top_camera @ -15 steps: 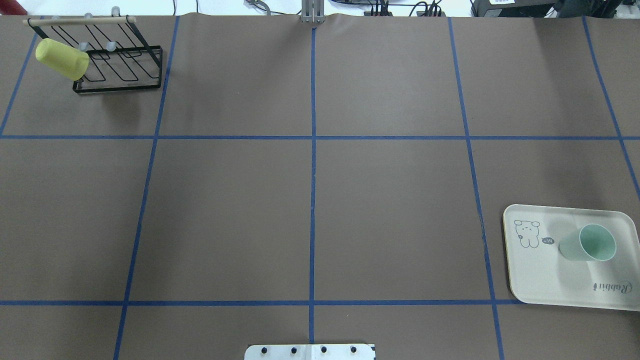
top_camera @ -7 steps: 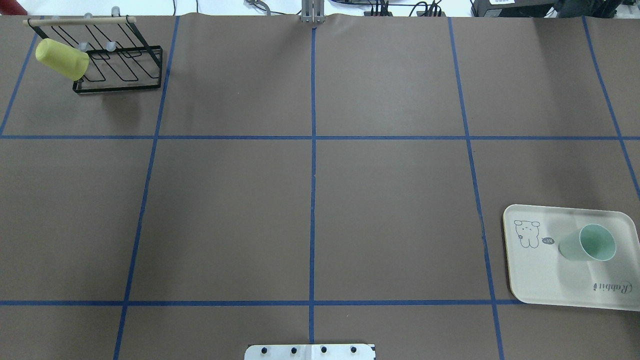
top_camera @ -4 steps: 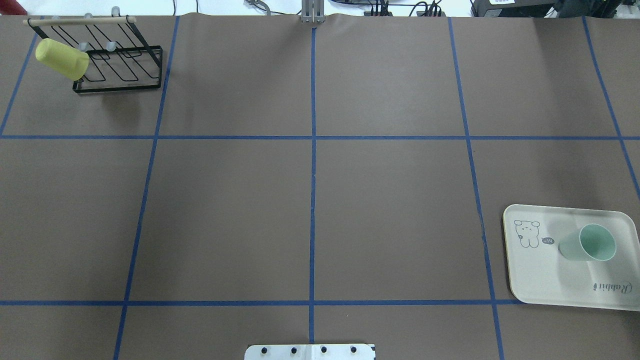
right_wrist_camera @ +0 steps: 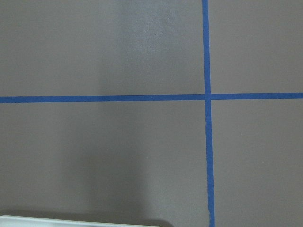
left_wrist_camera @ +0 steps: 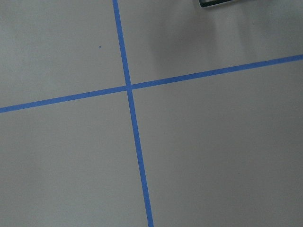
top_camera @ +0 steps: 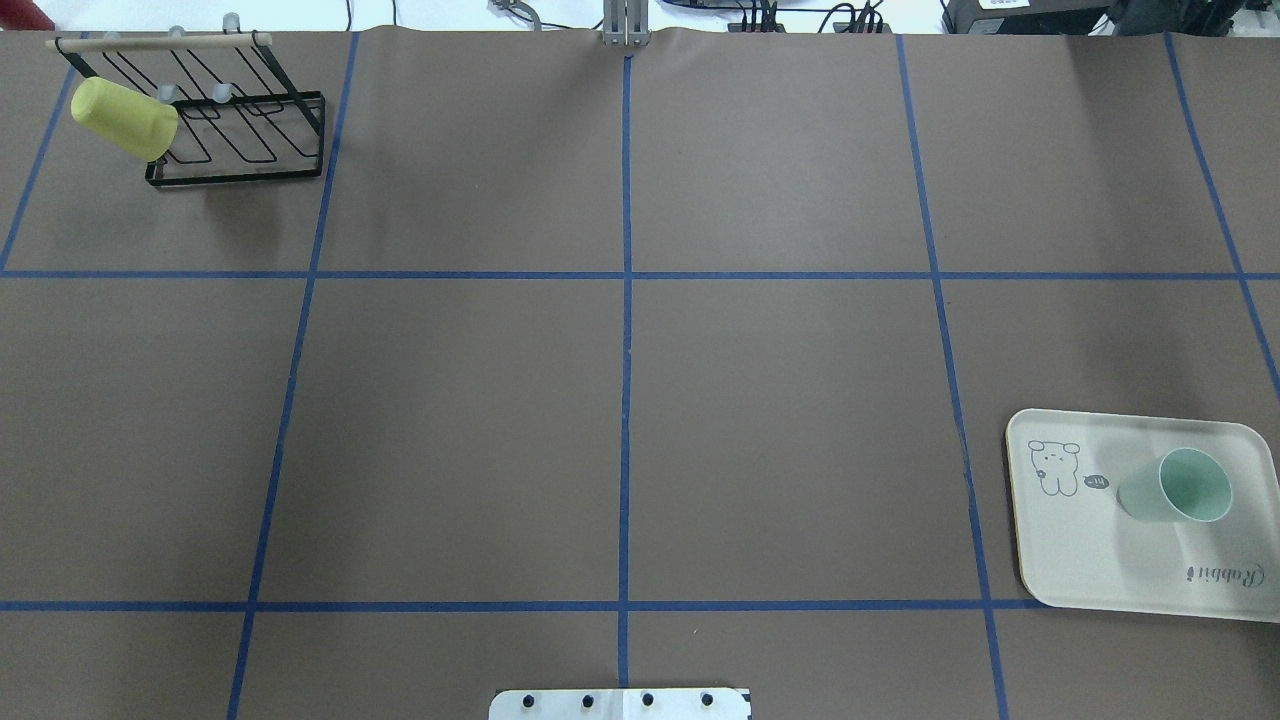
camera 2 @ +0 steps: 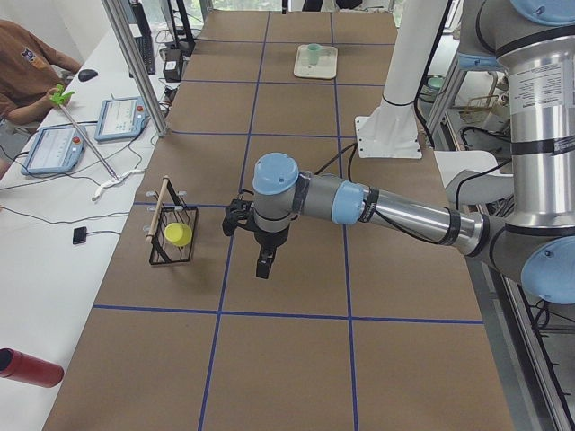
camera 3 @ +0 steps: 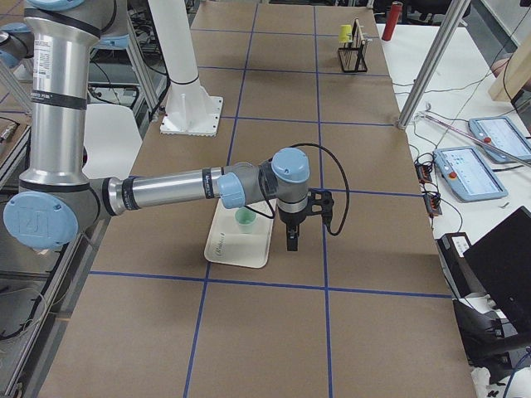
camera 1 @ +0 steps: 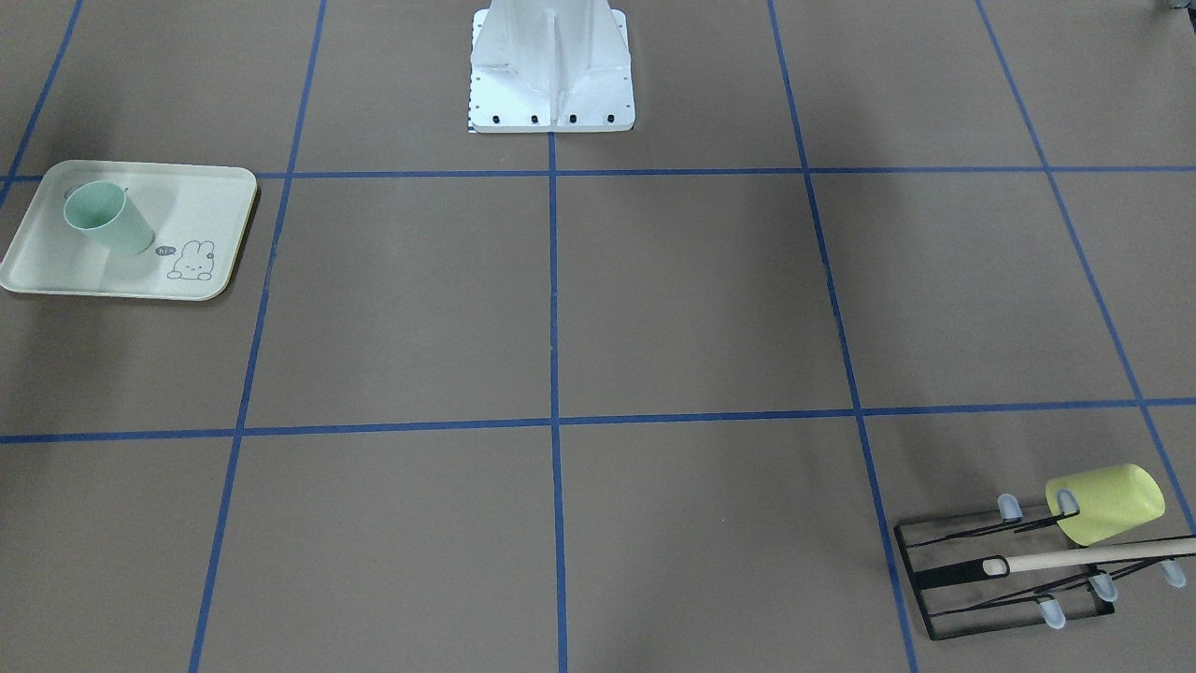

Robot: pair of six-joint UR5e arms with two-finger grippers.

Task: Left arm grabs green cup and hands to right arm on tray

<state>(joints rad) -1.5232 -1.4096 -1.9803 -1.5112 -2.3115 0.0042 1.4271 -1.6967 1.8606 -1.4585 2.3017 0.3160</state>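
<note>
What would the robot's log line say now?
green cup: upright on tray | yellow cup: on rack | left gripper: above table by rack, jaws unclear | right gripper: above table by tray, jaws unclear

Left arm [camera 2: 404, 211] stretched level, left gripper [camera 2: 262, 268] pointing down. Right arm [camera 3: 166, 189] same, right gripper [camera 3: 290, 240] pointing down; jaw state unclear.

Brown table cover [left_wrist_camera: 213, 156] fills view. Two blue tape lines [left_wrist_camera: 137, 142] cross left of centre, upper half, both slightly skewed. Black frame edge [left_wrist_camera: 215, 2] clipped at top edge, right of centre; soft shadow below it. Small dark speck [left_wrist_camera: 100, 47] upper left.
</note>
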